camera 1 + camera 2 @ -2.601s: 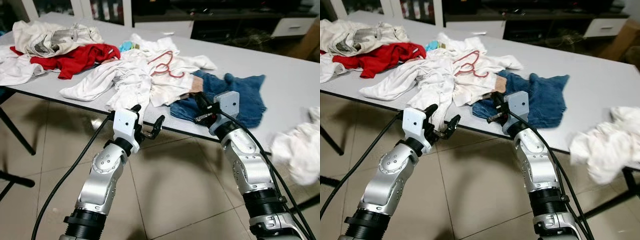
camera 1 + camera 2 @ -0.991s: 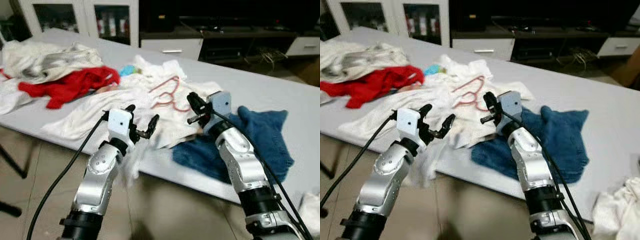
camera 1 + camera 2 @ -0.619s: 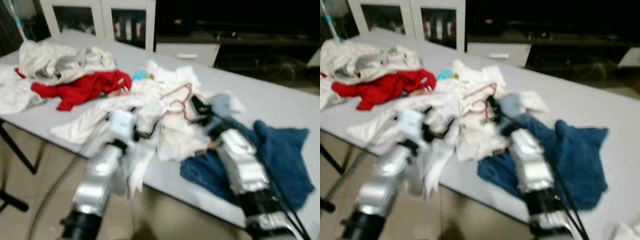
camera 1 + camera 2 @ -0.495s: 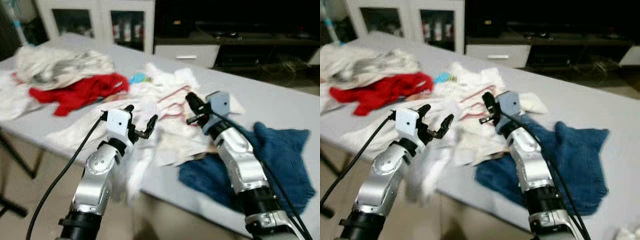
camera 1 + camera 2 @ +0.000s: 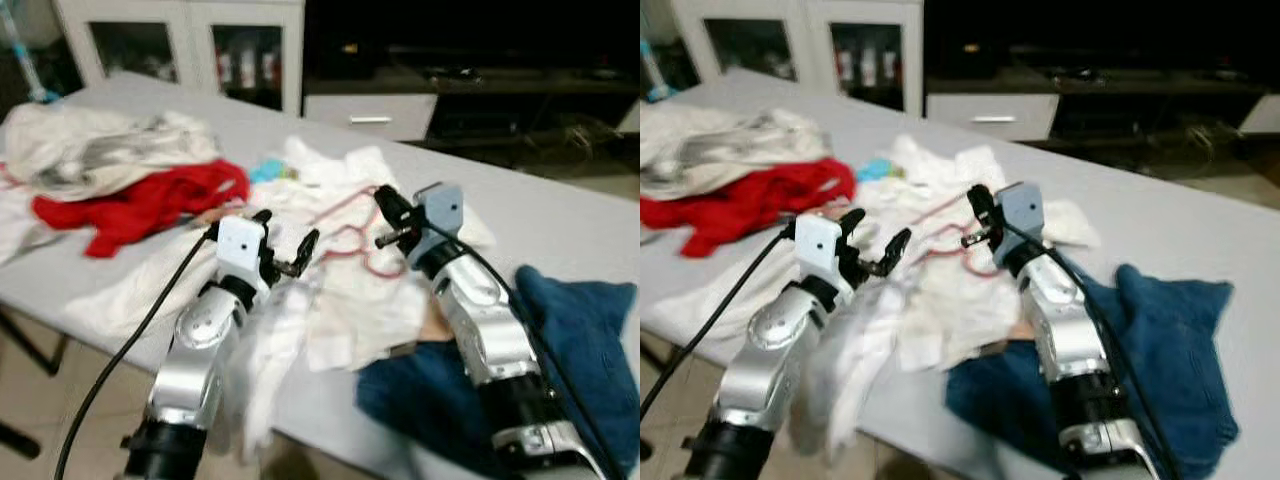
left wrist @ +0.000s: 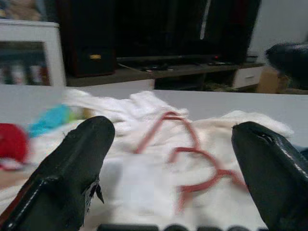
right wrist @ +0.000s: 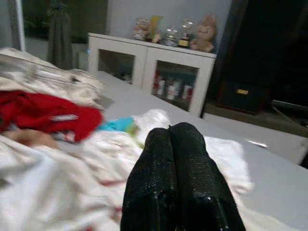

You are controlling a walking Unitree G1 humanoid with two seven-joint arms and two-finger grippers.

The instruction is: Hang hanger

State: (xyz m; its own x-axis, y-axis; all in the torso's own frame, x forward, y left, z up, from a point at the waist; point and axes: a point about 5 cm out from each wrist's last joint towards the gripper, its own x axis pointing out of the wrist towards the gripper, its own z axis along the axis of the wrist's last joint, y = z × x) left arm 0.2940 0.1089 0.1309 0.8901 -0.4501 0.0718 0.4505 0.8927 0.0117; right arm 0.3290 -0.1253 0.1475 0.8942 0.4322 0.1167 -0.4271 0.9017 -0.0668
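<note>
**Both pincers hover over the laundry**

The left pincer (image 5: pixel 283 243) gapes wide, empty, above white clothes (image 5: pixel 330 300). The right pincer (image 5: pixel 385 222), fingers pressed together, holds nothing beside the pink hanger (image 5: pixel 352 235), which lies on those clothes on the grey desk (image 5: pixel 560 225). A red garment (image 5: pixel 130 205) and blue jeans (image 5: pixel 570 340) flank them.

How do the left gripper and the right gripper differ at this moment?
The left gripper has its fingers spread wide apart; the right gripper has its fingers pressed together. The left gripper hovers short of the pink hanger, over the white clothes; the right gripper is above the hanger's far side. Both are raised over the table, empty, and pointing toward the hanger.
</note>
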